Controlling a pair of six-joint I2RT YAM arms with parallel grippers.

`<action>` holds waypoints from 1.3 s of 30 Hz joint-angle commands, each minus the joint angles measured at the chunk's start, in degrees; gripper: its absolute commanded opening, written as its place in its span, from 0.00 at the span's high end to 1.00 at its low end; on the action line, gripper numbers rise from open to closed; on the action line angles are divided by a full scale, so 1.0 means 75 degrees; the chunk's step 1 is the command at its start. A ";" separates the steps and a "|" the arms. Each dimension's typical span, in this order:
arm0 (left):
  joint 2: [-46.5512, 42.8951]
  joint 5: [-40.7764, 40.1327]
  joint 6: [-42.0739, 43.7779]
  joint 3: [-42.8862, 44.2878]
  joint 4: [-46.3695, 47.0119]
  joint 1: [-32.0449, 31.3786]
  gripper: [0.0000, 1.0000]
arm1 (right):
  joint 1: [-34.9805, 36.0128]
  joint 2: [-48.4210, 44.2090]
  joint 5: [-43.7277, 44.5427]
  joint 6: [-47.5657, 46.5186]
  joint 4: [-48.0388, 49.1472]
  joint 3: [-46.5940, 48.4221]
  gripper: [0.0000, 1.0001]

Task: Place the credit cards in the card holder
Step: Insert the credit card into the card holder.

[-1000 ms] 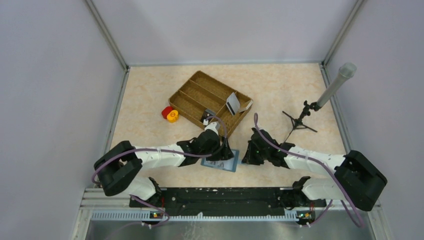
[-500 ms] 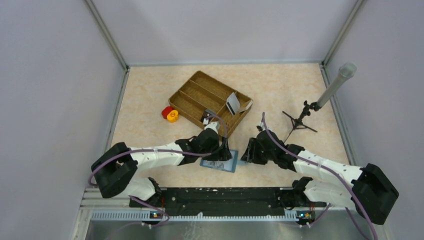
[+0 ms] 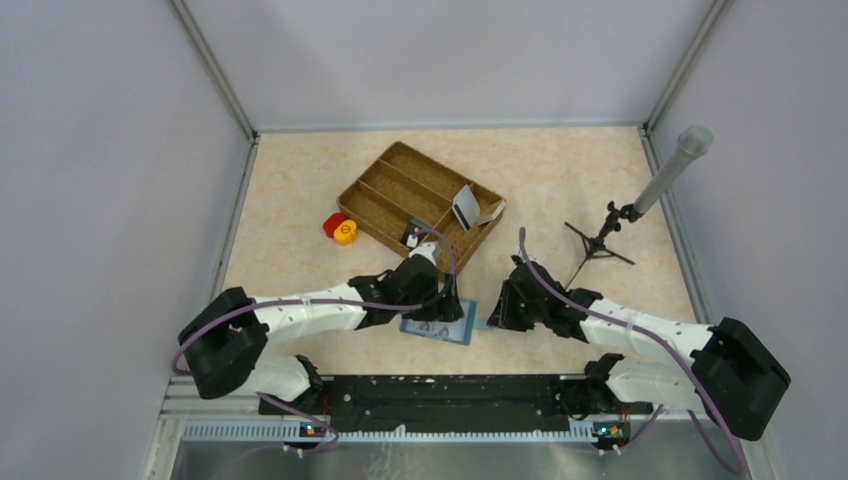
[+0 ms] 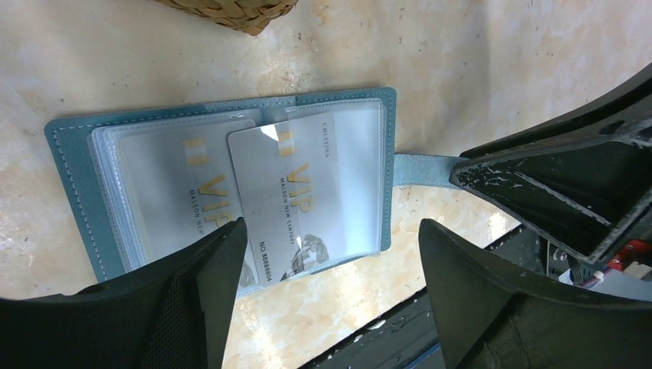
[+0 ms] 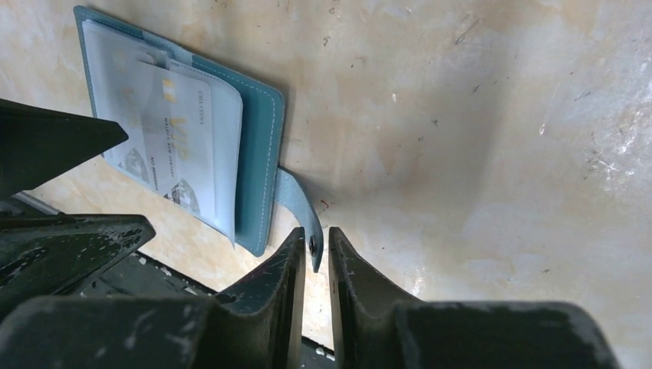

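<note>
The card holder [image 3: 440, 325] lies open and flat at the table's near edge, a teal cover [image 4: 69, 154] with clear sleeves. One pale credit card [image 4: 292, 192] sits askew on its right panel and juts past the lower edge. Another card [image 4: 177, 184] lies in the left sleeve. My left gripper [image 4: 332, 227] hovers open over the holder's far half, holding nothing. My right gripper [image 5: 314, 231] is at the holder's right side, its fingers narrowly parted with the closing tab [image 5: 296, 200] standing between the tips. A grey card [image 3: 465, 207] and a tan one [image 3: 490, 212] lean in the tray.
A brown woven divided tray [image 3: 395, 150] stands just behind the left gripper. Red and yellow round pieces [image 3: 338, 228] lie to its left. A small tripod [image 3: 600, 235] with a grey tube [image 3: 672, 165] stands at the right. A black rail [image 3: 430, 390] runs close in front of the holder.
The right arm has shifted only slightly, with the gripper staying at the holder's right edge. The left arm has hardly moved.
</note>
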 commanded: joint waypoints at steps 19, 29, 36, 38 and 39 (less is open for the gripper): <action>-0.0052 -0.0191 -0.0218 0.0003 -0.0019 -0.0046 0.19 | 0.0058 0.0314 0.0036 0.0107 0.0311 -0.0191 1.00; -0.0234 -0.0308 -0.0243 -0.0183 0.0071 -0.0045 0.17 | 0.0061 0.0348 0.0033 0.0093 0.0293 -0.0194 1.00; 0.0102 -0.0128 -0.0372 -0.0239 0.0285 -0.0047 0.18 | 0.0056 0.0338 0.0023 0.0096 0.0276 -0.0195 1.00; 0.0129 -0.0031 -0.0366 -0.0301 0.0475 -0.0047 0.18 | 0.0055 0.0332 0.0021 0.0089 0.0282 -0.0196 1.00; 0.0140 0.0040 -0.0383 -0.0355 0.0631 -0.0041 0.18 | 0.0058 0.0337 0.0021 0.0089 0.0279 -0.0201 1.00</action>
